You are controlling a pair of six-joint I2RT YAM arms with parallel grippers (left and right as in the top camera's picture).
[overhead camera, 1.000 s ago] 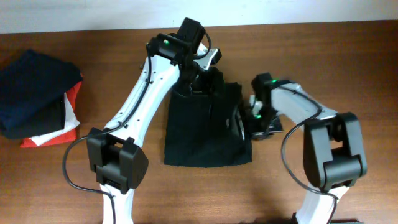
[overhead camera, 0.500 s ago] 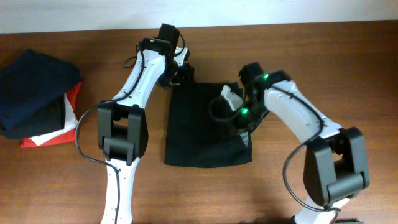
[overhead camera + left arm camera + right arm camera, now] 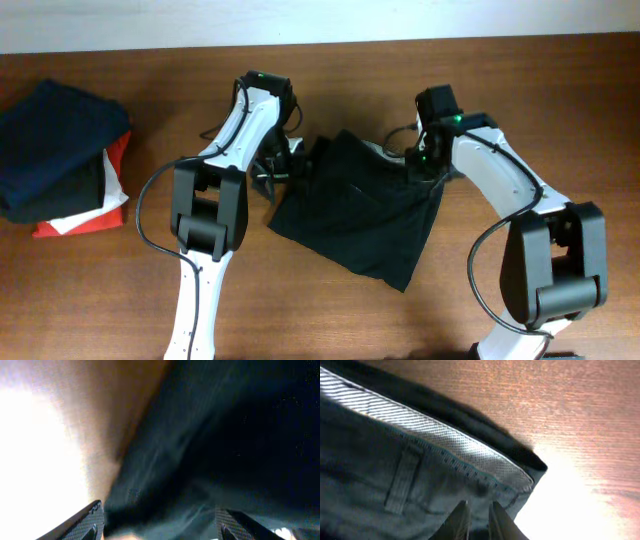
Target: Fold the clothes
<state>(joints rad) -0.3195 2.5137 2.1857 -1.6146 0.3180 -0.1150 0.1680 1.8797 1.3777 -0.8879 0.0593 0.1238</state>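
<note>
A black garment (image 3: 360, 210) lies skewed and partly lifted on the wooden table. My left gripper (image 3: 283, 163) is at its left top corner; in the left wrist view its fingers (image 3: 159, 522) stand wide apart with dark cloth (image 3: 225, 435) between and beyond them. My right gripper (image 3: 425, 165) is at the garment's right top corner. In the right wrist view its fingers (image 3: 477, 515) are nearly closed on the cloth just below the grey striped waistband (image 3: 445, 445).
A stack of folded clothes (image 3: 60, 155), dark blue on top with red and white beneath, sits at the table's left edge. Bare wooden table (image 3: 560, 90) lies behind and in front of the garment.
The garment has been pulled from a flat square into a skewed, stretched shape. My left gripper moved down to its left corner, my right gripper moved up and forward with the waistband.
</note>
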